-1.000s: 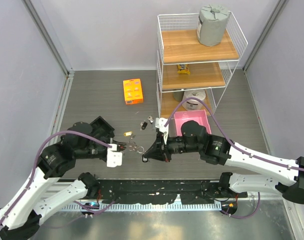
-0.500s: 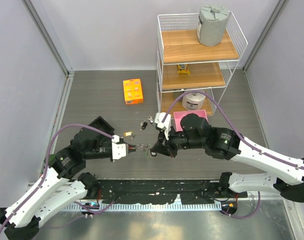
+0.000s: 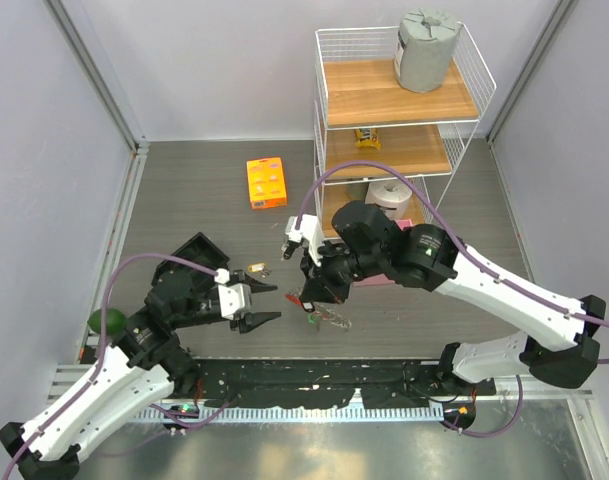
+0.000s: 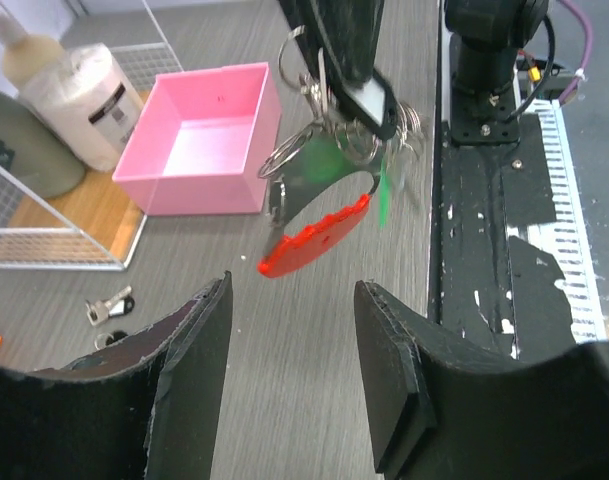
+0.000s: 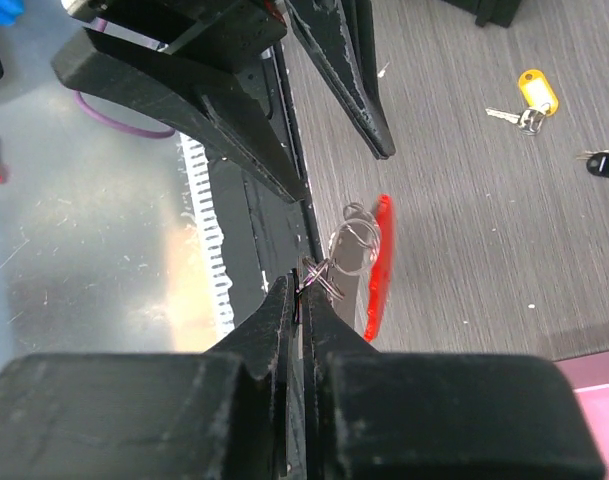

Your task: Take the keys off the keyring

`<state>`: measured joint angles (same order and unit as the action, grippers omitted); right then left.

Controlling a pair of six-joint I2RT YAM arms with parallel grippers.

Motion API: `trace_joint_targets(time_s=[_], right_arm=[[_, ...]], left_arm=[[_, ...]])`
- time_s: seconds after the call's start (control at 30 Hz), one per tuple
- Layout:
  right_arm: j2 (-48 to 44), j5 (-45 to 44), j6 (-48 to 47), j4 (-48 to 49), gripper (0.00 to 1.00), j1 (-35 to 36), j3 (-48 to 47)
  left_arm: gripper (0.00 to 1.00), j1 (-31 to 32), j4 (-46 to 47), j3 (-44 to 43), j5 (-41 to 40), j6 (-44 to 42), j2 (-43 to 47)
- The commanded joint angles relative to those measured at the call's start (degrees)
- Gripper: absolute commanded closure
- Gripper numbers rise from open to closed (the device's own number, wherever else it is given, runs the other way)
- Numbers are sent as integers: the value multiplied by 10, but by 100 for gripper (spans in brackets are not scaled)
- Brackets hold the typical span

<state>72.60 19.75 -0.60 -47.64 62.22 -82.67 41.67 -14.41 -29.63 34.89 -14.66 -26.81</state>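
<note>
The left gripper [image 3: 268, 302] has let go of the ring and moved down a little, while the right gripper [image 3: 309, 296] has kept hold of the load. The left claw's two black fingers [image 4: 189, 380] now stand wide apart with nothing between them. The right claw is pinched tight on the thin silvery metal keyring [image 5: 350, 243], which hangs from it just left of the pink square plastic tray [image 4: 199, 190]. Its bright red curved strap fob [image 4: 314, 235] dangles lowest, and several small silvery keys [image 4: 356, 135], one with a green tag [image 4: 384, 195], bunch on the ring. A loose key with a yellow tag [image 3: 254, 268] lies on the grey table [image 3: 204, 210] farther left of the tray. A dark-headed key [image 3: 289, 247] lies between it and the tray.
</note>
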Motion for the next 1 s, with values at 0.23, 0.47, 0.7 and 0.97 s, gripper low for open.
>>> trace_joint_targets(time_s=[0.23, 0.47, 0.7, 0.97], right_arm=[[39, 130, -47, -80, 95, -20, -80], [54, 152, -69, -99, 95, -19, -83], [65, 153, -70, -104, 95, -20, -92], [72, 165, -67, -96, 95, -20, -101]], left_arm=[[43, 0, 156, -15, 89, 2, -18], [56, 0, 225, -4, 140, 25, -38], [64, 3, 290, 25, 180, 63, -33], [65, 18, 292, 38, 168, 79, -38]])
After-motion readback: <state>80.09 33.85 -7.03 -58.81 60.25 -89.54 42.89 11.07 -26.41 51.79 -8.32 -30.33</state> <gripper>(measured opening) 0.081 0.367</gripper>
